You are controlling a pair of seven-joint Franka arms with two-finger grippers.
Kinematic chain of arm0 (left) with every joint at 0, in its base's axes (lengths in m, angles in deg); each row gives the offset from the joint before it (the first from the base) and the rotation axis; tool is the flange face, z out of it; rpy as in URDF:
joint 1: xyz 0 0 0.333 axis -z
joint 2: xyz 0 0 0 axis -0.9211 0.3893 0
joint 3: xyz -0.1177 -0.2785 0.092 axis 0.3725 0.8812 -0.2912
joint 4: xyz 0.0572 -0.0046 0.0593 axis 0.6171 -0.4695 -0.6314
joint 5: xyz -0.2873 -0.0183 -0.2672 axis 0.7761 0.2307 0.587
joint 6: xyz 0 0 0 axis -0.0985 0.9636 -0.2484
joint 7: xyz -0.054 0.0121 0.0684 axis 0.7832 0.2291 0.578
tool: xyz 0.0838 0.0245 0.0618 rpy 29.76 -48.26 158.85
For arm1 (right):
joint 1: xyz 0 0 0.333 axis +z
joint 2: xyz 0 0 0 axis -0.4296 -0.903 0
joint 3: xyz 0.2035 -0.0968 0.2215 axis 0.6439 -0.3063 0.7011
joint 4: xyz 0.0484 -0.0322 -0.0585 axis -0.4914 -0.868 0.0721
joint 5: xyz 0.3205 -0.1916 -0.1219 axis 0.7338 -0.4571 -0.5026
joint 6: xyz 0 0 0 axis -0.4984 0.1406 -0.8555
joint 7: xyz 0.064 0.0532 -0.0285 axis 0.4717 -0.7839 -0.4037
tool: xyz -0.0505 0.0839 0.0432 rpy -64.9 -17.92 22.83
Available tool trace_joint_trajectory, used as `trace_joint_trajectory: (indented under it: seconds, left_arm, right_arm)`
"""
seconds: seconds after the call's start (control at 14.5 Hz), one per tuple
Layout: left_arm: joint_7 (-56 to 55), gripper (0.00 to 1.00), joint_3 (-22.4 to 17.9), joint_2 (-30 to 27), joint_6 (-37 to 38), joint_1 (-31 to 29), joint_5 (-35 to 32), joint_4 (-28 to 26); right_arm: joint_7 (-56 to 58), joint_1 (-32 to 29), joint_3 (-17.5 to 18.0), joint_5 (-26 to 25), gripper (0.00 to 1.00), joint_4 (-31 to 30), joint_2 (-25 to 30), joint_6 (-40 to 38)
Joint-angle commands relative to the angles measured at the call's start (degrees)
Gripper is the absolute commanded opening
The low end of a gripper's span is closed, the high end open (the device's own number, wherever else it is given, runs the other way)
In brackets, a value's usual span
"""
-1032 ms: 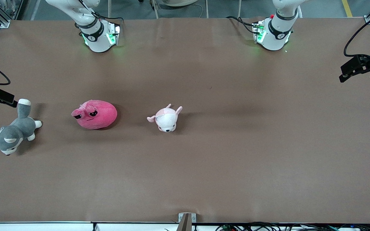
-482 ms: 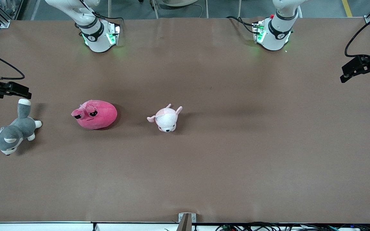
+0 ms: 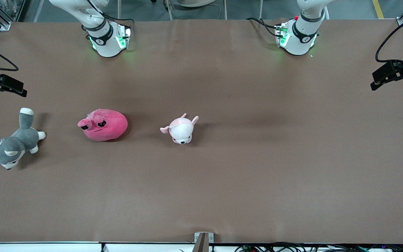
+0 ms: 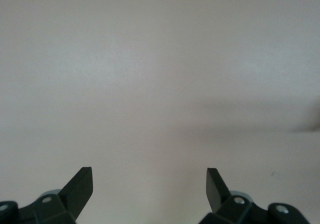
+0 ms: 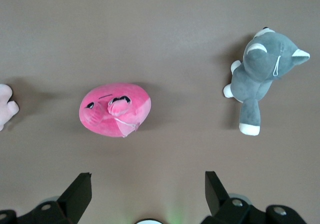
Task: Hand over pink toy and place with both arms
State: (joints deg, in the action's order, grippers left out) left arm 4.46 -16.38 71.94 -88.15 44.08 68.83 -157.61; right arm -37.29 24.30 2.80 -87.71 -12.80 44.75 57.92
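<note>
The pink toy [image 3: 105, 125], a round hot-pink plush with black sleepy eyes, lies on the brown table toward the right arm's end. It also shows in the right wrist view [image 5: 115, 109]. My right gripper [image 3: 12, 88] hangs high over the table's edge at that end, above the bare table beside the grey dog's tail. Its fingers are open and empty [image 5: 148, 181]. My left gripper [image 3: 380, 78] waits high over the left arm's end of the table, open and empty [image 4: 150, 176], with only bare table under it.
A pale pink-and-white plush animal [image 3: 181, 130] lies near the table's middle, beside the pink toy. A grey-and-white plush dog [image 3: 12, 145] lies at the right arm's end, also in the right wrist view [image 5: 262, 71]. Both arm bases [image 3: 107, 38] stand along the table's edge.
My right gripper has swung from over the grey dog's tail toward the robots' side of the table. The left arm and the toys have not moved.
</note>
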Motion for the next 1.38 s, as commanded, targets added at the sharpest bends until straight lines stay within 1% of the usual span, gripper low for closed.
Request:
trace_joint_trajectory:
  seconds: [0.0,0.07,0.14,0.21,0.41,0.55,0.76,0.89,1.17,1.31]
  left_arm:
    - [1.26,1.00,0.22,0.78,0.21,0.06,0.82,1.10]
    - [1.26,1.00,0.13,0.86,0.21,0.59,0.82,1.10]
    - [1.26,1.00,-1.52,0.86,0.21,2.33,0.73,1.10]
    - [1.26,1.00,-4.15,0.86,0.21,4.96,0.64,1.10]
    - [1.35,1.00,-14.25,0.86,0.30,14.62,0.73,1.10]
    - [1.35,1.00,-19.01,0.86,0.30,18.94,0.82,1.10]
    - [1.35,1.00,-22.18,0.86,0.30,22.55,0.82,1.10]
    - [1.26,1.00,-23.60,0.86,0.30,23.97,0.82,1.10]
    - [1.26,1.00,-23.69,0.78,0.30,24.15,0.82,1.10]
    - [1.26,1.00,-23.60,0.52,0.30,23.89,0.64,1.10]
  right_arm:
    - [0.92,-0.44,0.45,-0.37,1.00,-4.74,5.30,-0.41]
    - [0.92,-0.35,0.45,-0.37,1.00,-4.65,5.39,-0.85]
    - [0.92,-0.35,0.54,-0.37,1.00,-4.56,5.48,-1.12]
    - [0.92,-0.35,0.54,-0.37,1.00,-4.13,5.48,-1.73]
    - [0.92,-0.35,0.63,-0.37,1.00,-3.34,5.48,-3.49]
    - [0.92,-0.35,0.54,-0.37,1.00,-3.16,5.48,-4.02]
    - [0.92,-0.52,0.45,-0.28,1.00,-2.63,5.74,-4.55]
    - [0.83,-0.35,0.54,-0.19,1.00,-2.02,6.10,-4.72]
    - [0.65,-0.35,0.71,0.42,1.00,-0.87,6.36,-4.37]
    - [0.65,-1.66,0.19,3.49,1.00,-0.87,6.36,-4.46]
